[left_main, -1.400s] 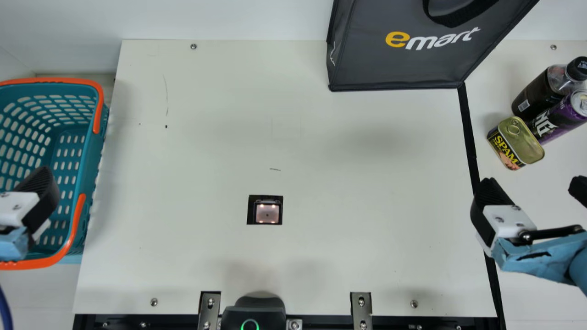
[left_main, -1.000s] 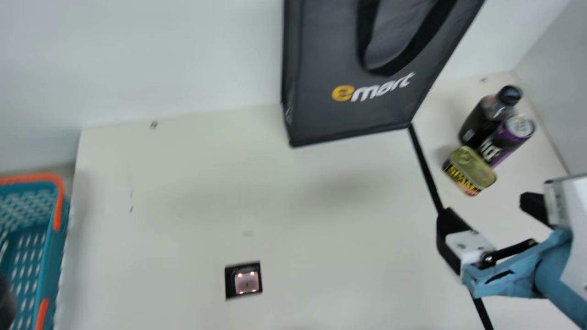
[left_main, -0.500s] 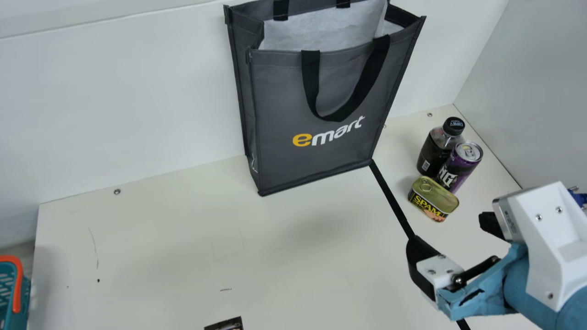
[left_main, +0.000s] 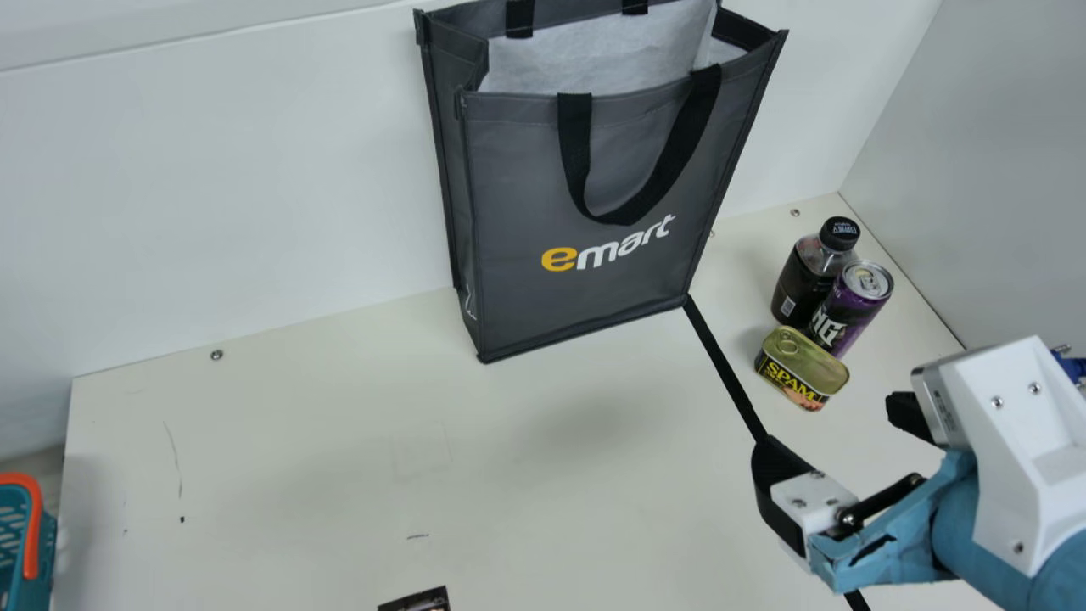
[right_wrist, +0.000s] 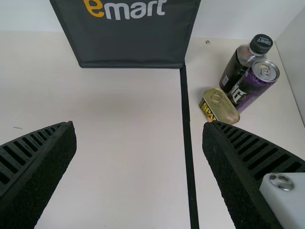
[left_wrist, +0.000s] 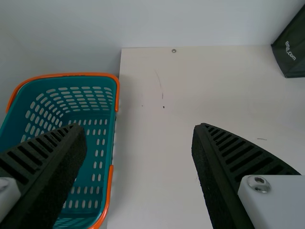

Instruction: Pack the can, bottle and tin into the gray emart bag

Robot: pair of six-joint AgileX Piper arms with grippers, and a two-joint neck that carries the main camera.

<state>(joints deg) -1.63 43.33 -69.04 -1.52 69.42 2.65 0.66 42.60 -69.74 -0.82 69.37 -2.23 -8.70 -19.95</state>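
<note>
Short of the tin point(left_main: 802, 367), on the table's point(left_main: 297, 458) right side, my right gripper point(left_main: 830, 423) hangs empty with its fingers spread wide; my left gripper point(left_wrist: 139, 127), equally empty and open, hangs beside the basket point(left_wrist: 62, 75). The tin sits against the can point(left_main: 851, 305), with the bottle point(left_main: 806, 276) just behind, all outside the gray emart bag point(left_main: 517, 187). I judge the first pick comes next: I'd take the tin, line the fingers up with its narrow sides, and descend without wedging one into the can. Then I'd lift well above the bag's rim and handles before lowering. Compared with the earliest frame, my neck camera has tilted up and turned right, bringing the bag's mouth into sight; the groceries keep their arrangement.
</note>
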